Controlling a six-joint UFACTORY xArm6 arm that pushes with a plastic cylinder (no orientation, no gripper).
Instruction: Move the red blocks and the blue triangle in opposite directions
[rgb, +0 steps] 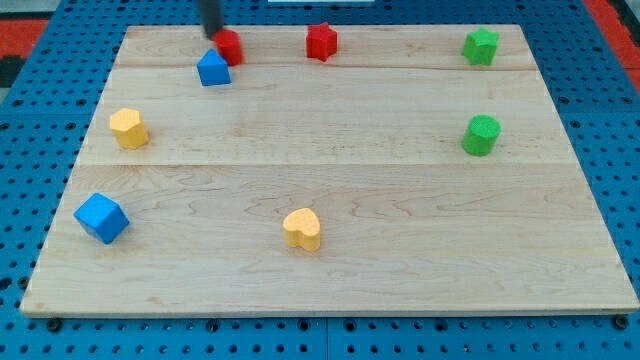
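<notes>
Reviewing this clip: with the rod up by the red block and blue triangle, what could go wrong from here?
1. My tip sits at the red block, which nearly touches the blue triangle; a push may drag both together.
2. Both red blocks, including the red star, lie near the board's top edge and could slide off.

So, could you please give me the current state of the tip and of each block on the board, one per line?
my tip: at the view's top, against the red round block's left side
red round block: beside the blue triangle
blue triangle: upright, just below the tip
red star: alone
green star: alone
green cylinder: upright
yellow hexagon: alone
blue cube: alone
yellow heart: alone
</notes>
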